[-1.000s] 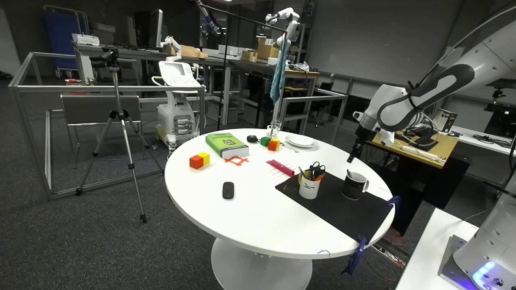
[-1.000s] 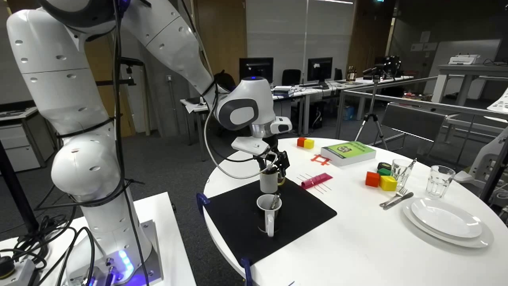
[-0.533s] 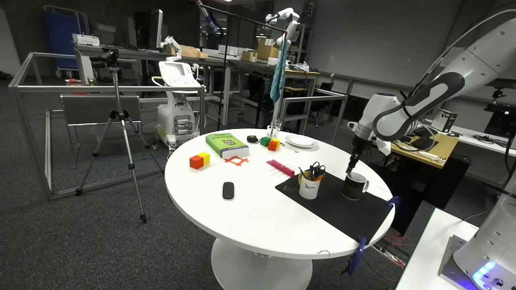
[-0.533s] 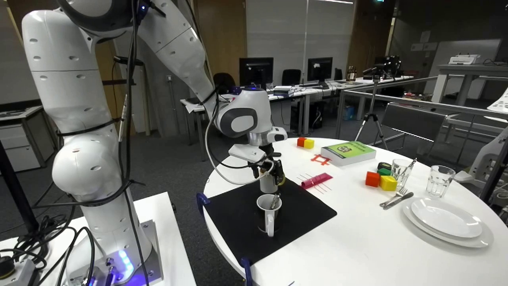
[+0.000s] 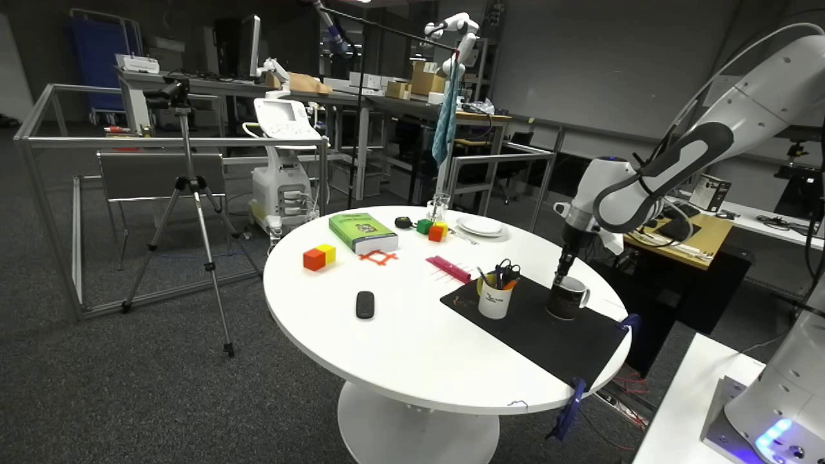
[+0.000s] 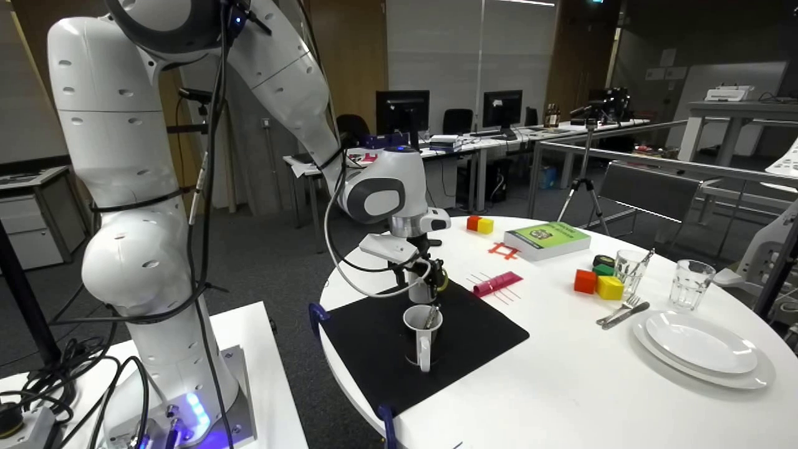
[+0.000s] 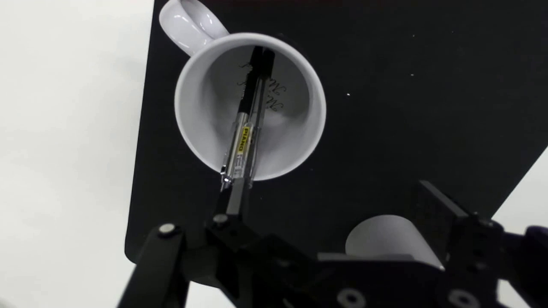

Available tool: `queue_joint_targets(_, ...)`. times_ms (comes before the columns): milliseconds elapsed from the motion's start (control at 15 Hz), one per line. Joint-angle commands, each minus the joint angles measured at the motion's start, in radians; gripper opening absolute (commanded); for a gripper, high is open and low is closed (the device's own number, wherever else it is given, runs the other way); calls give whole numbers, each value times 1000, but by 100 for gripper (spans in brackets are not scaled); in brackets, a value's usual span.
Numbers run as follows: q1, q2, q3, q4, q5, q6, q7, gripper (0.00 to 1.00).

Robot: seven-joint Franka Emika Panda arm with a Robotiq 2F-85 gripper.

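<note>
Round white tabletop before me carries a black mat with a dark mug standing upright. Within it two pens slant, long axes near-parallel, upper ends pointing out toward one of the widely spread fingers; contact undetermined.

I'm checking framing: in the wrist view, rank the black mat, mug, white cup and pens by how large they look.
1. Black mat
2. Mug
Unsure: pens versus white cup; the pens are thin, the cup partly hidden.
</note>
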Motion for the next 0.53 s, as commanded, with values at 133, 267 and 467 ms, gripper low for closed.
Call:
queue_joint_targets(133,-18,20,10,-7,-21,86,-38,100)
queue_joint_targets(267,-19,36,9,-4,-30,109,-29,100)
queue_joint_targets(467,-19,53,2,-5,-66,147,-7,100)
